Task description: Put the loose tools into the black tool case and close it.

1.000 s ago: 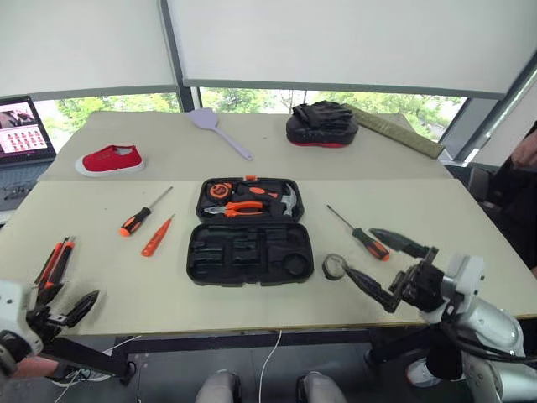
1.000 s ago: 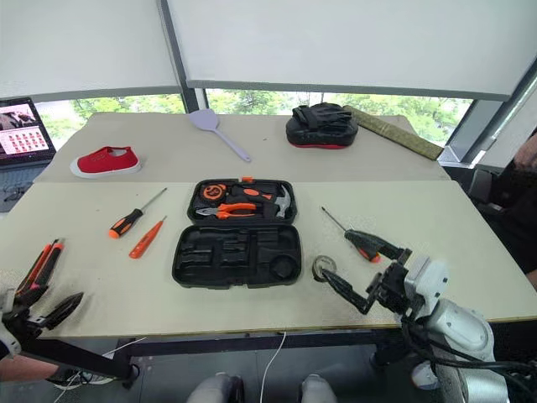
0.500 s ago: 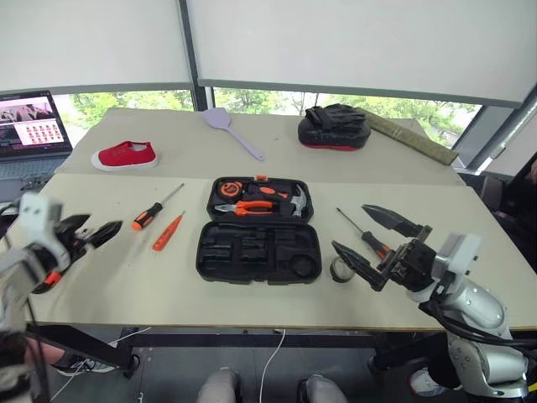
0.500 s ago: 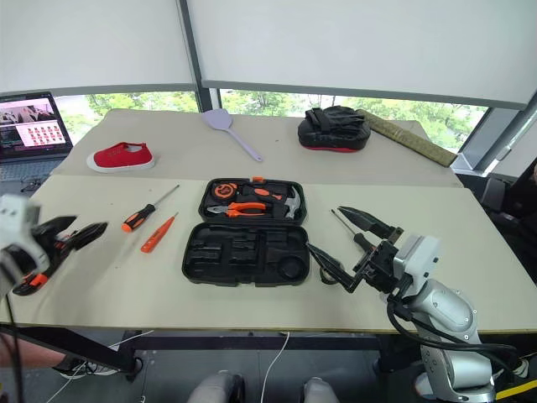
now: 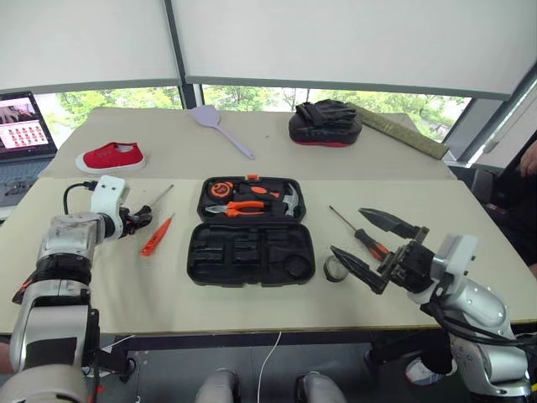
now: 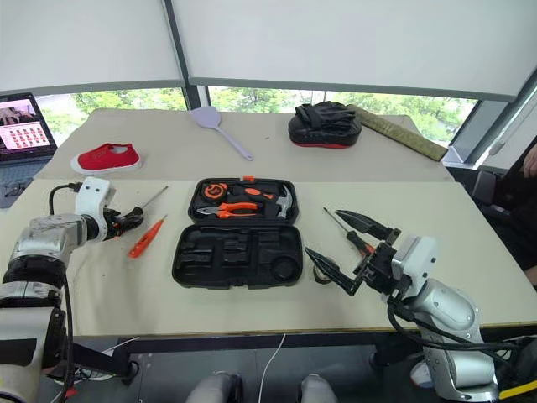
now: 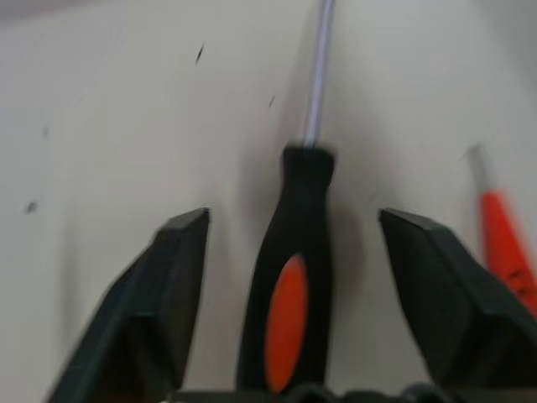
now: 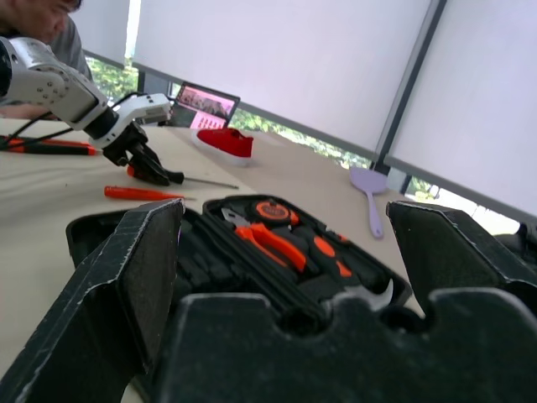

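Straddling the black-and-orange handle of a screwdriver (image 7: 289, 311), the left claw (image 5: 134, 220) has its fingers (image 7: 159, 294) spread to either side without touching, so the pick-up of this first loose tool seems in hand, and next the fingers need to press together squarely on the handle. Beyond that claw, toward the open black case (image 5: 250, 253), lies an all-orange screwdriver (image 5: 156, 236). Raised near the case's other side, the right claw (image 5: 362, 244) gapes wide and empty, partly covering a small tape roll (image 5: 335, 269) and a third screwdriver (image 5: 362, 236).
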Controlling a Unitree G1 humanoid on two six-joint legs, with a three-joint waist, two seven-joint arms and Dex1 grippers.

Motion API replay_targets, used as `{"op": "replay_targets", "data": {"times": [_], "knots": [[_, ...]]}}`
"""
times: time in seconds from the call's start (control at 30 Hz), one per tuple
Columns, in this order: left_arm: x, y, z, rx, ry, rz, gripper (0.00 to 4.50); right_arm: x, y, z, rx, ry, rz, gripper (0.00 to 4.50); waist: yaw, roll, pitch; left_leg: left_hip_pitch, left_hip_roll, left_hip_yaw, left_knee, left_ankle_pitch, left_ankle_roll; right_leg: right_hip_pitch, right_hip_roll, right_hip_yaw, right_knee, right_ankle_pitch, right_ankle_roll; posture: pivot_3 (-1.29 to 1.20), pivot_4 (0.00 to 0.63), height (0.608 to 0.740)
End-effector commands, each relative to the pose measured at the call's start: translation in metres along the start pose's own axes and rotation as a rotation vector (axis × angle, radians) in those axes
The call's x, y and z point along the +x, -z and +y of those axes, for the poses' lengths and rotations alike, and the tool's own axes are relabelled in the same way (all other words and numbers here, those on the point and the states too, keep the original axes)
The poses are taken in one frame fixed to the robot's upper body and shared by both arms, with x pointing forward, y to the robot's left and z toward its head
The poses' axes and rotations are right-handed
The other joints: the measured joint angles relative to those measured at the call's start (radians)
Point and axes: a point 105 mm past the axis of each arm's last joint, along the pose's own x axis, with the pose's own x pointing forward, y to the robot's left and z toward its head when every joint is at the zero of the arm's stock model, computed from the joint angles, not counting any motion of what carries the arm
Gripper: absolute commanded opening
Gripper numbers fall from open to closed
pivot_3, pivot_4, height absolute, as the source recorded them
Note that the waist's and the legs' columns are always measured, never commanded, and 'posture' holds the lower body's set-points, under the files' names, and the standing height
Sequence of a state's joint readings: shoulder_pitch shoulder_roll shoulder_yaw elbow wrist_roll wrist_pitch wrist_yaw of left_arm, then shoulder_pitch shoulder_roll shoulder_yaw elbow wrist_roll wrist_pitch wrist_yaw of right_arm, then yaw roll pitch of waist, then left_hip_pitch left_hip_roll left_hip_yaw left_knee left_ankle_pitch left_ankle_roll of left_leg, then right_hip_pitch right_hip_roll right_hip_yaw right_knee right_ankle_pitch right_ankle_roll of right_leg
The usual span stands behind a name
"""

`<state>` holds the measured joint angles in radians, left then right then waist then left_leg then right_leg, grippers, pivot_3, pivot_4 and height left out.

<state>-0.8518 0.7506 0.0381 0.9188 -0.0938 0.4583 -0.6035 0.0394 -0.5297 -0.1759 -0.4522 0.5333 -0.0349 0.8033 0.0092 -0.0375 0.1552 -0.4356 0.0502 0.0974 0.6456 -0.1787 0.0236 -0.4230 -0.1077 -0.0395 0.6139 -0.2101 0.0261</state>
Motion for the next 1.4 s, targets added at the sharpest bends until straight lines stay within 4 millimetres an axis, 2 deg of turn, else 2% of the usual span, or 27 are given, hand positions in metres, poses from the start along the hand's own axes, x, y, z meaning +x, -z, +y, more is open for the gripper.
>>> {"op": "replay_targets", "data": {"times": [0.03, 0.07, 0.1, 0.23, 0.3, 0.33, 0.43, 0.57, 0.63, 0.7, 0.8, 0.87, 1.4], "knots": [[-0.004, 0.004, 0.01, -0.015, -0.028, 0.006, 1.59, -0.005, -0.014, -0.001, -0.048, 0.013, -0.029, 4.5, -0.001, 0.0, 0.0, 0.0, 0.0, 0.0, 0.0, 0.0, 0.0, 0.0, 0.0, 0.0, 0.0, 0.0, 0.0, 0.0, 0.15, 0.74], [-0.004, 0.002, 0.011, -0.024, -0.029, -0.014, 1.28, -0.006, -0.014, -0.001, -0.048, 0.018, -0.026, 4.5, -0.002, 0.0, 0.0, 0.0, 0.0, 0.0, 0.0, 0.0, 0.0, 0.0, 0.0, 0.0, 0.0, 0.0, 0.0, 0.0, 0.15, 0.74], [-0.005, -0.01, 0.01, -0.019, -0.016, -0.097, 0.92, -0.007, -0.013, -0.001, -0.049, 0.02, -0.023, 4.5, -0.004, 0.0, 0.0, 0.0, 0.001, 0.0, 0.0, 0.0, 0.0, 0.0, 0.0, 0.0, 0.0, 0.0, 0.0, 0.0, 0.15, 0.74], [-0.026, -0.072, -0.001, 0.085, 0.08, -0.474, 0.91, -0.011, -0.012, -0.006, -0.066, 0.015, -0.004, 4.5, 0.001, -0.002, 0.001, 0.0, 0.001, -0.001, 0.001, 0.0, 0.0, -0.001, 0.0, 0.0, 0.001, 0.001, -0.001, 0.0, 0.15, 0.74], [-0.039, -0.092, -0.031, 0.242, 0.257, -0.578, 0.91, -0.015, -0.01, -0.008, -0.079, -0.03, 0.035, 4.5, 0.004, -0.002, 0.001, -0.001, 0.001, -0.001, 0.002, 0.0, -0.001, -0.001, 0.0, 0.0, 0.001, 0.001, -0.002, 0.0, 0.15, 0.74], [-0.046, -0.096, -0.055, 0.357, 0.381, -0.616, 0.91, -0.017, -0.009, -0.012, -0.079, -0.043, 0.051, 4.5, 0.007, -0.002, 0.001, -0.002, 0.001, -0.001, 0.003, 0.0, 0.0, -0.001, -0.001, 0.0, 0.0, 0.001, -0.002, 0.0, 0.15, 0.74], [-0.061, -0.084, -0.115, 0.674, 0.672, -0.619, 0.91, -0.019, -0.009, -0.026, -0.077, -0.066, 0.079, 4.5, 0.011, -0.002, 0.001, -0.003, 0.0, 0.0, 0.005, 0.0, 0.0, 0.0, -0.003, -0.001, -0.001, 0.001, -0.001, 0.0, 0.15, 0.74], [-0.059, -0.067, -0.147, 0.939, 0.784, -0.525, 0.91, -0.018, -0.004, -0.033, -0.071, -0.112, 0.112, 4.5, 0.008, -0.002, 0.001, -0.003, 0.0, 0.001, 0.007, -0.001, 0.001, 0.0, -0.003, 0.0, 0.0, 0.002, -0.001, 0.0, 0.15, 0.74], [-0.051, -0.066, -0.163, 0.993, 0.8, -0.479, 0.91, -0.018, 0.003, -0.036, -0.037, -0.14, 0.152, 4.5, 0.004, -0.002, 0.001, -0.003, 0.0, 0.0, 0.007, -0.001, 0.002, 0.0, -0.001, 0.0, 0.001, 0.002, -0.001, 0.0, 0.15, 0.74], [-0.043, -0.068, -0.168, 0.994, 0.776, -0.455, 0.91, -0.018, 0.008, -0.036, -0.017, -0.161, 0.183, 4.5, 0.005, -0.002, 0.001, -0.003, 0.0, 0.0, 0.008, -0.001, 0.002, 0.0, 0.0, 0.0, 0.003, 0.001, -0.001, 0.0, 0.15, 0.74], [-0.028, -0.056, -0.166, 1.062, 0.742, -0.387, 0.91, -0.012, 0.008, -0.034, -0.011, -0.187, 0.18, 4.5, 0.003, -0.002, 0.001, -0.005, 0.001, -0.001, 0.012, -0.001, 0.003, 0.0, 0.0, 0.0, 0.004, 0.001, 0.0, 0.0, 0.15, 0.74], [-0.024, -0.055, -0.166, 1.072, 0.73, -0.379, 0.91, -0.01, 0.008, -0.033, -0.01, -0.191, 0.176, 4.5, 0.001, -0.002, 0.001, -0.005, 0.0, -0.001, 0.013, -0.002, 0.004, 0.0, 0.0, 0.001, 0.005, 0.001, 0.0, 0.0, 0.15, 0.74], [-0.016, -0.047, -0.18, 1.113, 0.751, -0.367, 0.91, -0.009, 0.011, -0.028, -0.006, -0.177, 0.175, 4.5, 0.008, -0.002, 0.001, -0.006, 0.0, -0.001, 0.015, -0.002, 0.004, -0.001, -0.001, 0.0, 0.007, 0.0, 0.001, 0.0, 0.15, 0.74]]}}
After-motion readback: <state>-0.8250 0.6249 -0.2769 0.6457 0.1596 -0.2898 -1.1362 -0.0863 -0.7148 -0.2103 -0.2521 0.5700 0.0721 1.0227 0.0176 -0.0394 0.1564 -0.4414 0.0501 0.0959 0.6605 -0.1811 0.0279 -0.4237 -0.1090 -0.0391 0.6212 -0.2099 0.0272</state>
